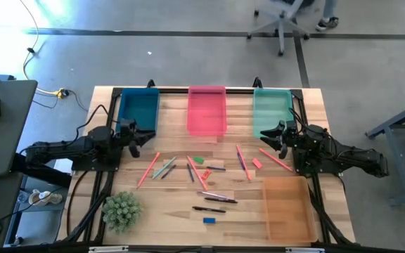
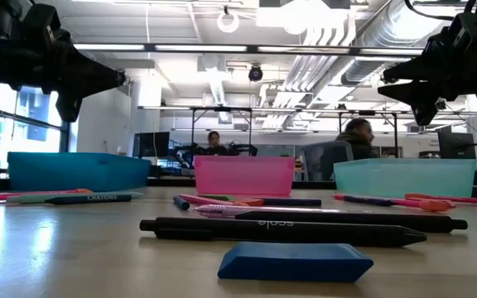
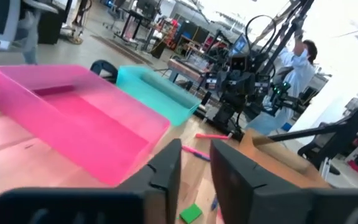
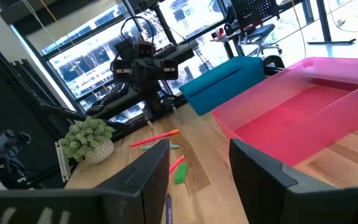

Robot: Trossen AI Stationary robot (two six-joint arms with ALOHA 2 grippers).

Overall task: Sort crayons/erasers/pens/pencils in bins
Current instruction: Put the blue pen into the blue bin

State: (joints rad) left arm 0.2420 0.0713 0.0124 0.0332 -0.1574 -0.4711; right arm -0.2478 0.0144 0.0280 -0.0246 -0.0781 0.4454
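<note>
Both arms wait folded back, level and above the table. My left gripper (image 1: 133, 138) (image 3: 196, 157) stands open by the dark blue bin (image 1: 138, 109). My right gripper (image 1: 270, 140) (image 4: 199, 149) is open by the teal bin (image 1: 273, 111). Neither has anything between its fingers. The pink bin (image 1: 207, 110) stands between those two at the far edge, and the orange bin (image 1: 287, 208) at the near right. Salmon sticks (image 1: 148, 169), grey-teal sticks (image 1: 164, 167) and dark pens (image 1: 217, 199) lie flat mid-table, with a green eraser (image 1: 199, 159), a pink eraser (image 1: 256, 163) and a blue eraser (image 1: 209, 221).
A small potted plant (image 1: 121, 211) stands at the near left of the table. A black frame rail (image 1: 188, 90) runs behind the three far bins. Bare wood lies between the plant and the pens. People sit at desks in the room beyond (image 2: 356, 132).
</note>
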